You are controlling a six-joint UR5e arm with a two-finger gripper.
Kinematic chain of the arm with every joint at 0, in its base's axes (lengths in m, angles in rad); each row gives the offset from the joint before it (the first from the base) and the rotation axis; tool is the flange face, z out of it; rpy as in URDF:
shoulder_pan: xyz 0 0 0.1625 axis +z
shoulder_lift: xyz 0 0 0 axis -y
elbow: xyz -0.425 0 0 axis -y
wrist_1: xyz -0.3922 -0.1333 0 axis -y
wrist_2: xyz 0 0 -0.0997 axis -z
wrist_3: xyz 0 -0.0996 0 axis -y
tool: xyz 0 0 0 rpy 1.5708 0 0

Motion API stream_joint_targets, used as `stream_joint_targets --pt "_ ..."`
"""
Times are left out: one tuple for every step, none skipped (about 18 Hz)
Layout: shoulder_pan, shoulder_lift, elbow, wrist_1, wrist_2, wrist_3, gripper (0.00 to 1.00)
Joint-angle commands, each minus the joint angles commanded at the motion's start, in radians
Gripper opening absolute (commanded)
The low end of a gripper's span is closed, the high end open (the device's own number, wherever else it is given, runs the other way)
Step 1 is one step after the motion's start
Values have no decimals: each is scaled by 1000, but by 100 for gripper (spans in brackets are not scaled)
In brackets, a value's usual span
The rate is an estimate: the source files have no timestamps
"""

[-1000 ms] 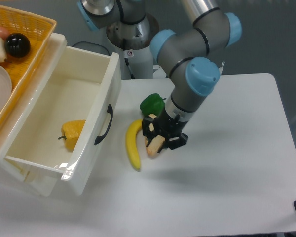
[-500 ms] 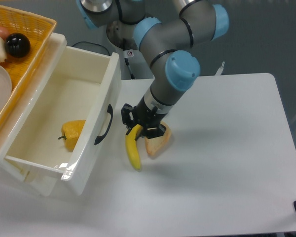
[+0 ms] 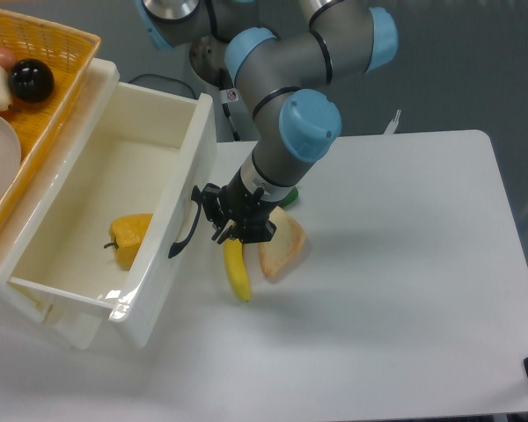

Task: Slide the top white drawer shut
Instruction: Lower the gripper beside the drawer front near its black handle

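At the table's nine-o'clock side, the top white drawer point(image 3: 114, 211) stood pulled wide open, a yellow pepper point(image 3: 128, 237) inside. We judged a glancing push could skid off its black handle point(image 3: 186, 221) and nudge the banana point(image 3: 237, 269) instead. Our gripper point(image 3: 227, 215) sat just at three o'clock of that handle; whether its fingers were parted, we could not tell.
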Motion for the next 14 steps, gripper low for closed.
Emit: stream_joint_targets --pt "0 2 0 -3 0 0 16" --pt "0 6 0 -8 -2 2 16" --pt "0 6 0 -9 -6 2 15" --pt "0 9 0 -11 -9 2 15" --pt "0 15 0 -11 -14 0 15" --pt "0 17 0 -14 -17 0 15" --pt "-2 18 0 -17 -23 2 15" --pt "-2 20 2 -18 -29 2 15" --pt "-5 25 0 -18 -37 0 15" --pt "-14 26 2 -18 -43 0 15" --pt "-18 26 2 -18 -43 0 15" --pt "-20 26 0 -20 -44 0 15" --pt "-26 26 2 -24 -44 0 15" --pt "-29 26 2 -29 -44 0 15"
